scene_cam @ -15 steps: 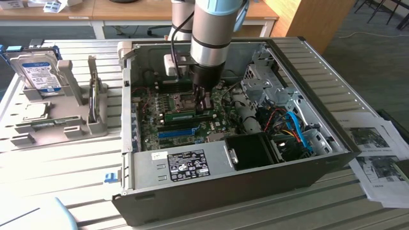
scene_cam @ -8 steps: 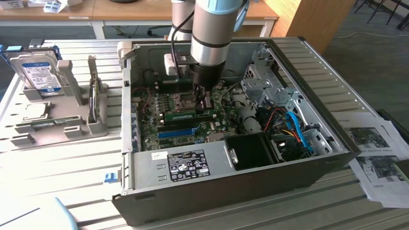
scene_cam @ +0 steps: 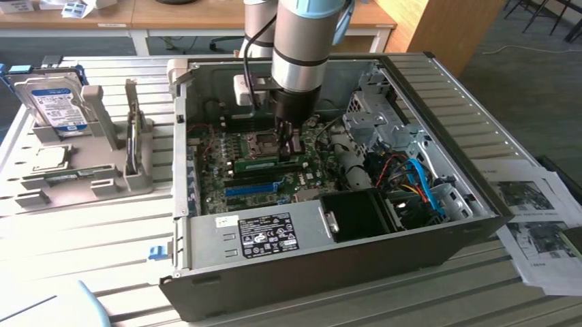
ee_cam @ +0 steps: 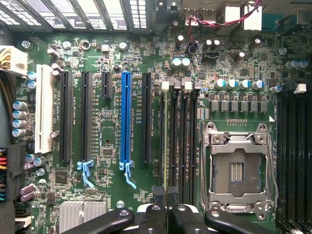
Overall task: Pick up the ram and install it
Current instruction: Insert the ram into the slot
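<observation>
Just beside the CPU socket (ee_cam: pixel 237 170), in the outermost of the four black memory slots (ee_cam: pixel 181 141) on its blue-slot side, found the ram (scene_cam: pixel 270 164) standing on its long edge, parallel to the socket's side. Could not tell fully seated from merely resting in the slot. Saw the gripper (ee_cam: pixel 165 197) straight above that stick, its two black fingertips (ee_cam: pixel 157 196) drawn close together and clamped on the thin green board from both faces. Counted three more dark slots of that bank between the ram and the socket. Farther from the socket on the same side, noted a black expansion slot (ee_cam: pixel 146 117), then the long blue slot (ee_cam: pixel 126 117) with its pale blue latch, then more black slots and a white slot (ee_cam: pixel 44 109), all parallel to the ram. Noted a second bank of dark memory slots (ee_cam: pixel 292 156) on the opposite side of the socket, and a row of silver-topped capacitors (ee_cam: pixel 239 84) just beside another of its edges. Saw the grey arm (scene_cam: pixel 304 41) upright above the socket, hanging into the open computer case (scene_cam: pixel 318 279). Within the case, well apart from the socket, made out a metal drive cage (scene_cam: pixel 377 116), blue cables (scene_cam: pixel 420 180) and a labelled power supply (scene_cam: pixel 259 231). Outside the case, to the exterior view's left of the socket, saw a grey holder (scene_cam: pixel 91 177) carrying a hard drive (scene_cam: pixel 56 102) upright on the slatted table (scene_cam: pixel 109 245); to the exterior view's right, printed sheets (scene_cam: pixel 536 211) lying flat.
</observation>
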`<state>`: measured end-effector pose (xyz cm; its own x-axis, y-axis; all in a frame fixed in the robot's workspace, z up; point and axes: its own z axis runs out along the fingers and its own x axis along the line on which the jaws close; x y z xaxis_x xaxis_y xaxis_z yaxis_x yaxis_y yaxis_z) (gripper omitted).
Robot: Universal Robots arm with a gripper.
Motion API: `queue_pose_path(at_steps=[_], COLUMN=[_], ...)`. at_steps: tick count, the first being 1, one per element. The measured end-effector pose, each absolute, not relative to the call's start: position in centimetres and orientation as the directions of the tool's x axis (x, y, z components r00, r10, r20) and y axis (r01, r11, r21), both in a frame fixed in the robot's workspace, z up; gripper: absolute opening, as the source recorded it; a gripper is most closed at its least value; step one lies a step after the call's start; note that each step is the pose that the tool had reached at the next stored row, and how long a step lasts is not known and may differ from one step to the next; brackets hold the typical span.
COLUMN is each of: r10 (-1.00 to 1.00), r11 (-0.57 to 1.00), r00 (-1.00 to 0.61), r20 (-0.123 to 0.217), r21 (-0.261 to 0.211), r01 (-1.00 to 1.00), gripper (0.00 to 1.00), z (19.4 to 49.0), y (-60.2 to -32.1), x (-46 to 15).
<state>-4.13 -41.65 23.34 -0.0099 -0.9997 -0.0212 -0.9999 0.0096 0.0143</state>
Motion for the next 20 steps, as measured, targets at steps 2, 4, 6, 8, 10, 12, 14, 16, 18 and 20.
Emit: queue_pose_path(at_steps=[2,4,6,8,10,12,14,16,18,20], r10=[-1.000,-1.000,-1.000,-1.000,-1.000,-1.000,-1.000,-1.000,-1.000,-1.000], r11=[0.010,0.010,0.010,0.010,0.010,0.010,0.010,0.010,0.010,0.010], r00=[-0.010,-0.010,-0.010,-0.010,-0.010,-0.010,-0.010,-0.010,-0.010,-0.010], r20=[-0.021,-0.021,-0.021,-0.021,-0.021,-0.021,-0.021,-0.021,-0.021,-0.021], r21=[0.028,0.028,0.028,0.028,0.028,0.028,0.028,0.030,0.031,0.033], r01=[-1.000,-1.000,-1.000,-1.000,-1.000,-1.000,-1.000,-1.000,-0.999,-0.999], gripper=[0.11,0.11,0.11,0.11,0.11,0.11,0.11,0.11,0.11,0.11], z=[23.35,23.35,23.35,23.35,23.34,23.35,23.35,23.35,23.35,23.35], y=[-41.65,-41.65,-41.65,-41.65,-41.65,-41.65,-41.66,-41.66,-41.66,-41.66], x=[-3.74,-3.74,-3.77,-3.93,-3.97,-3.97,-3.97,-3.93,-3.89,-3.83])
